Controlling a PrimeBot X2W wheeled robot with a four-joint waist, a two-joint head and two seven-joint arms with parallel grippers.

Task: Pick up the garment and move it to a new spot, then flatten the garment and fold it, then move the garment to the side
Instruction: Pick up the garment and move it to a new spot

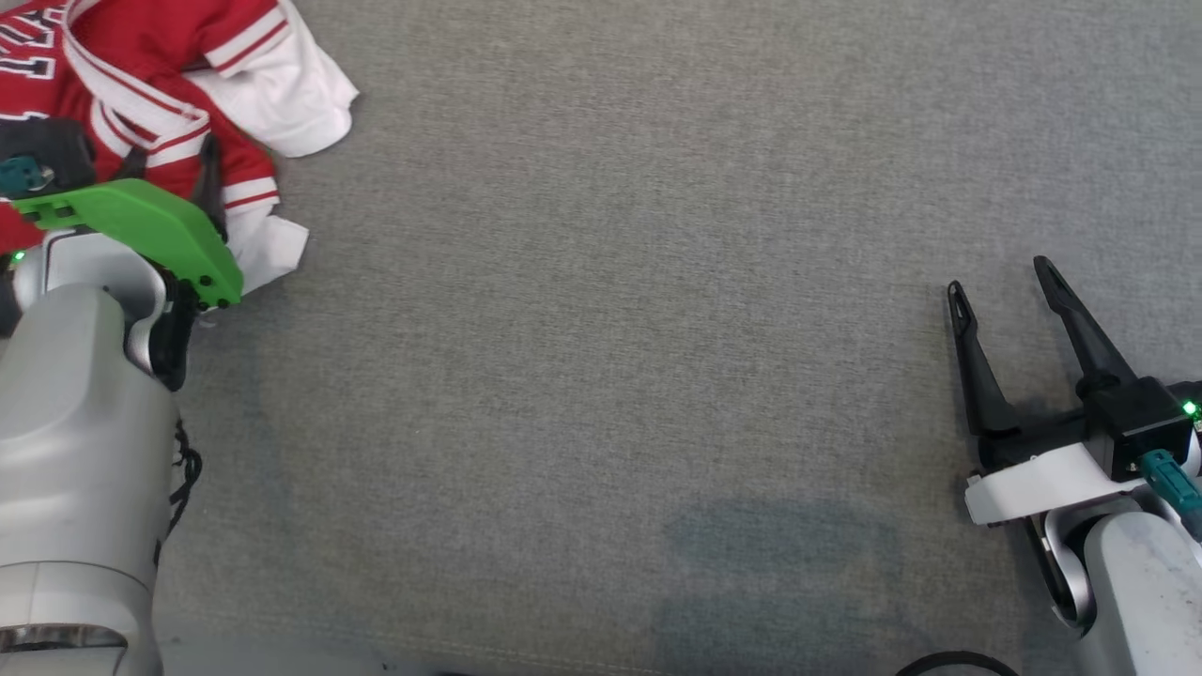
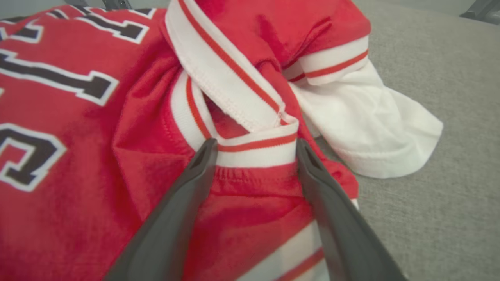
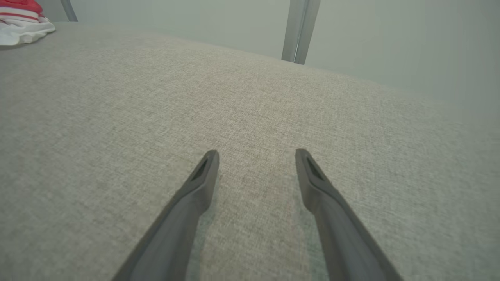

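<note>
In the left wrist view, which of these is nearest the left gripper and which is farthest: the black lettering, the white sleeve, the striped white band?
1. Striped white band: between the open left gripper fingertips.
2. White sleeve: just to the right.
3. Black lettering: well off to the upper left.

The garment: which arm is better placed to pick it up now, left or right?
Left, probably. The left gripper is open right over the garment, its fingers flanking a white striped band. The right gripper, also open, is over the grey surface, far from it.
</note>
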